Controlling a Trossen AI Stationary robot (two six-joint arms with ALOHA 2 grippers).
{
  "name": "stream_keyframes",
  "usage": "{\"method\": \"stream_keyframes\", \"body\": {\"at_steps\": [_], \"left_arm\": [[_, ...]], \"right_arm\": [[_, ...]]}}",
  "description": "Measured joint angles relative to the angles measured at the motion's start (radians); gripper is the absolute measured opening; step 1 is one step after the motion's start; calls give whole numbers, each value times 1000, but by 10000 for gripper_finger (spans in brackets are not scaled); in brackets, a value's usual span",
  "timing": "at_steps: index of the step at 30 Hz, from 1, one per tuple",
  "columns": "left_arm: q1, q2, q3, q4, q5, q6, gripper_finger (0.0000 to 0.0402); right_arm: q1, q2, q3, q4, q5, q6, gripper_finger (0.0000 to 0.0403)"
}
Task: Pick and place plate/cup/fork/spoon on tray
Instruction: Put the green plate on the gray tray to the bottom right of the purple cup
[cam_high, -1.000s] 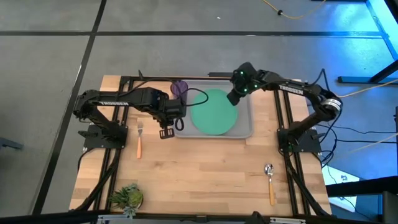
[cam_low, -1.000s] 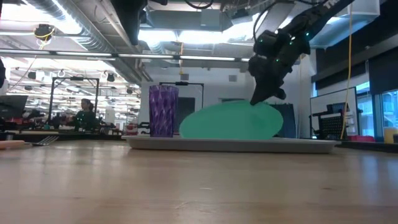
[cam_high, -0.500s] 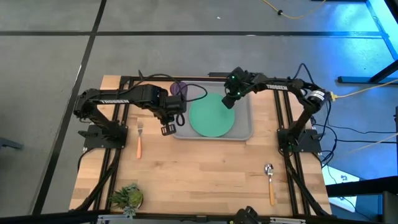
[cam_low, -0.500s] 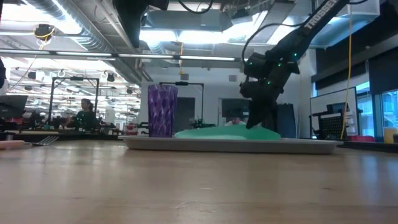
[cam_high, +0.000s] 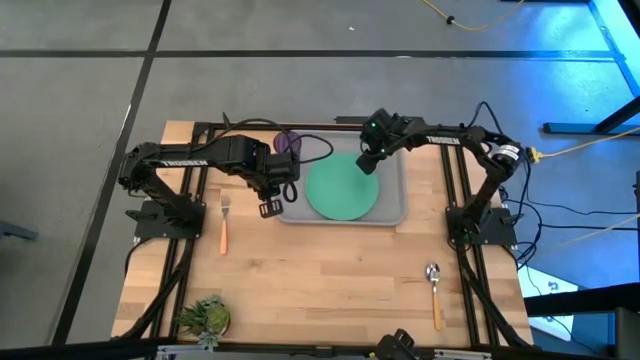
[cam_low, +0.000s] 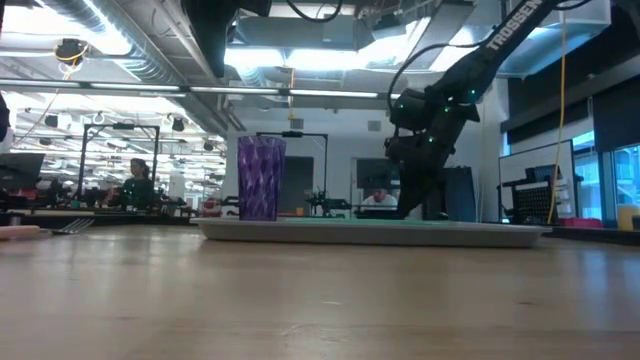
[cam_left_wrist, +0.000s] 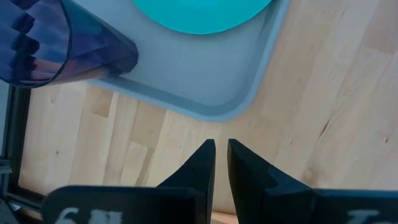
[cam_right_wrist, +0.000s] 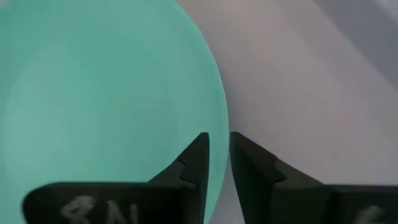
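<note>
A: High view first: what lies on the pale, grained wooden table?

B: A grey rectangular plastic tray with rounded corners and a raised rim sits toward the far side. A flat, round, mint-green plate lies level inside it, smooth and matte, filling much of the tray floor. A small translucent purple tumbler stands upright in the tray's far left corner.

A: How does the tumbler look from the low view?

B: Its wall is faceted, catching light in ridges. The plate sits so low there that only a thin green sliver shows above the tray rim.

A: And the cutlery?

B: Both pieces are off the tray. The slim fork, silver tines and salmon-orange handle, lies on the wood left of the tray. The spoon, shiny oval bowl and orange handle, lies near the front right, well apart from the tray.

A: The right gripper?

B: The right gripper is at the plate's far right edge. In its wrist view the two dark fingers are pinched nearly together straddling the plate's rim; I cannot tell whether they press on it.

A: The left gripper?

B: The left gripper hangs just outside the tray's near left corner, its fingers clenched almost together on nothing, above bare wood. A small green plant sits at the table's front left.
</note>
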Motion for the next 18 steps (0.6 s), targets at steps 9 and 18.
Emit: {"method": "stream_keyframes", "body": {"at_steps": [9,18], "left_arm": [[0,0,0,0,0,0,37],[0,0,0,0,0,0,37]], "right_arm": [[5,-3,141,-125,17,0,72],[-3,-6,284,-554,129,-103,9]]}}
